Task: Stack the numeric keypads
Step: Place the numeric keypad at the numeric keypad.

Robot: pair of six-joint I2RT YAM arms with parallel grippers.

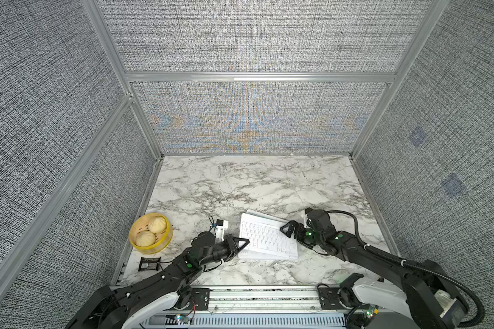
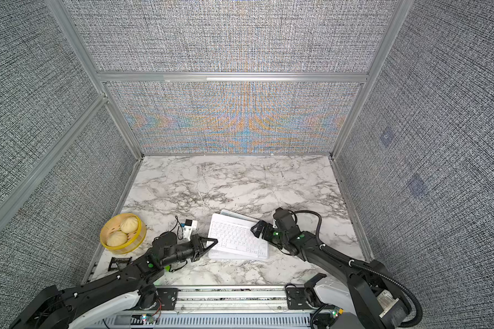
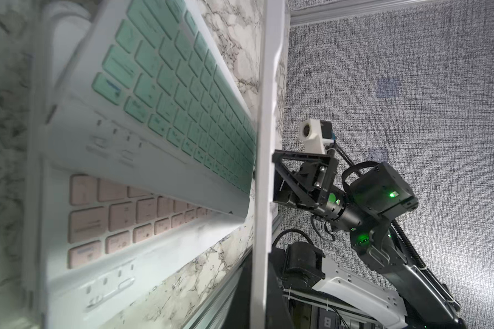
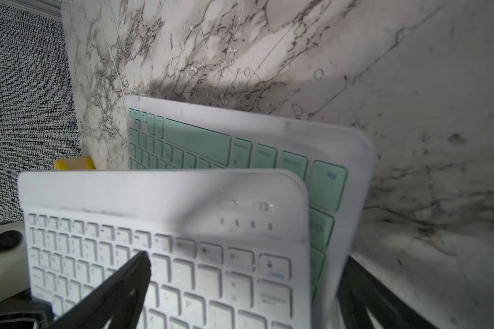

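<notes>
The numeric keypads lie in one uneven pile near the table's front middle. On top is a white-keyed one (image 1: 268, 237) (image 2: 237, 239) (image 4: 169, 256), askew. A mint one (image 1: 264, 215) (image 3: 183, 99) (image 4: 240, 148) peeks out behind it, and the left wrist view shows a pink one (image 3: 126, 216) lower down. My left gripper (image 1: 243, 242) (image 2: 212, 242) (image 3: 261, 256) is shut on the white keypad's left edge, which shows there as a thin white strip (image 3: 264, 142). My right gripper (image 1: 287, 229) (image 2: 257, 228) (image 4: 246, 299) stands open at the pile's right end, one finger (image 4: 120, 290) over the white keys.
A round yellow basket (image 1: 150, 233) (image 2: 123, 233) with two buns stands at the front left. A small dark packet (image 1: 149, 263) lies just in front of it. Grey fabric walls close in three sides, and a metal rail (image 1: 257, 293) runs along the front edge.
</notes>
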